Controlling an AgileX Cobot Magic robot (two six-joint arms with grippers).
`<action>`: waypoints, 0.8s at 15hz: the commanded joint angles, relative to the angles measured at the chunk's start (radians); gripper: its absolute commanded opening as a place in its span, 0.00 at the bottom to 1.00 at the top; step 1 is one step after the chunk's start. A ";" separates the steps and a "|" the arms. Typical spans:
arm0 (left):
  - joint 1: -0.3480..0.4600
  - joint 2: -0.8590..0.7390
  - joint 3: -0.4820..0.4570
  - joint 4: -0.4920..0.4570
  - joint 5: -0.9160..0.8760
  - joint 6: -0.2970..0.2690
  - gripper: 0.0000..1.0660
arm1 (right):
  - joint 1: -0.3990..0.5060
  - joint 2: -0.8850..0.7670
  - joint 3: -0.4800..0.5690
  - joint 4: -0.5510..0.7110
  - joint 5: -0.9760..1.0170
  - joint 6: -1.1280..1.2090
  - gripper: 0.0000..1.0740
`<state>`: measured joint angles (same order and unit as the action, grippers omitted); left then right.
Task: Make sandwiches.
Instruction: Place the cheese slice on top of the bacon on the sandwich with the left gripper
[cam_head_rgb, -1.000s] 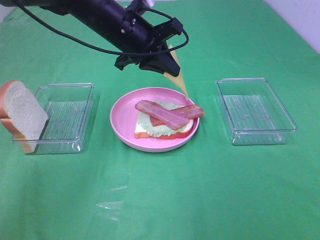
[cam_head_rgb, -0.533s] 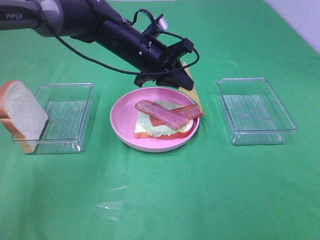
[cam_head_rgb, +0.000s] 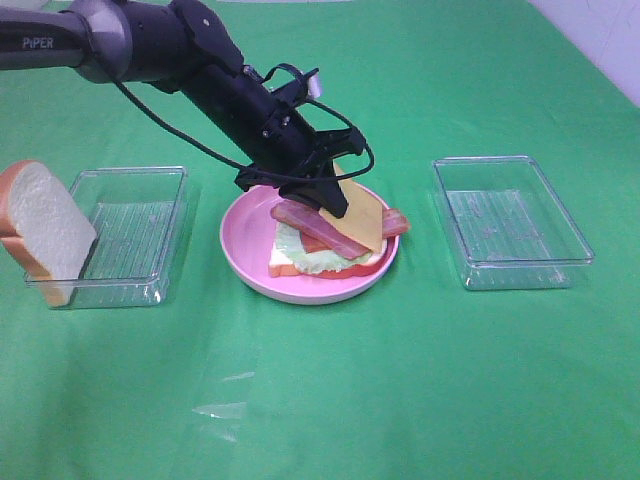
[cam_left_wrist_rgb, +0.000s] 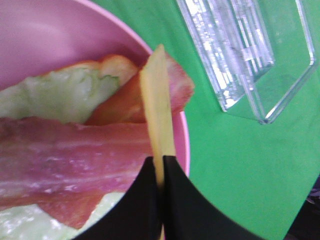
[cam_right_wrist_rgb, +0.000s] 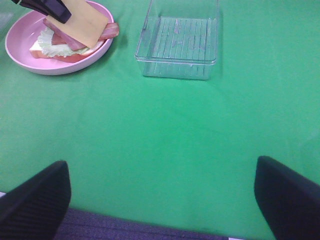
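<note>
Fingers (cam_left_wrist_rgb: 161, 175) of the left arm clamp the cheese (cam_head_rgb: 354, 217) by one edge, so it tilts down onto the bacon (cam_head_rgb: 322, 226) on the plate (cam_head_rgb: 240, 262), ready for release. Right fingers (cam_right_wrist_rgb: 35, 197) stand apart over the desk (cam_head_rgb: 400, 380). Top bread (cam_head_rgb: 42, 222) leans on the left tray (cam_head_rgb: 130, 235).

Bright, even overhead light, soft short shadows under the pink plate (cam_head_rgb: 240, 268) and clear trays (cam_head_rgb: 512, 222), white glare on tray ribs, close left wrist view soft and blurred, exterior view sharp
</note>
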<state>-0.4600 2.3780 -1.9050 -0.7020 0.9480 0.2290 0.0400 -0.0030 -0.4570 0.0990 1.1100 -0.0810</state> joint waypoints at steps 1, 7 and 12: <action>-0.004 -0.002 -0.004 0.017 0.015 -0.024 0.00 | -0.007 -0.031 0.003 0.002 -0.003 0.011 0.89; -0.004 -0.005 -0.004 0.113 0.022 -0.119 0.08 | -0.007 -0.031 0.003 0.002 -0.003 0.011 0.89; -0.004 -0.035 -0.011 0.151 0.049 -0.119 0.67 | -0.007 -0.031 0.003 0.002 -0.003 0.011 0.89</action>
<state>-0.4600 2.3590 -1.9110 -0.5510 0.9850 0.1150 0.0400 -0.0030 -0.4570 0.0990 1.1100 -0.0810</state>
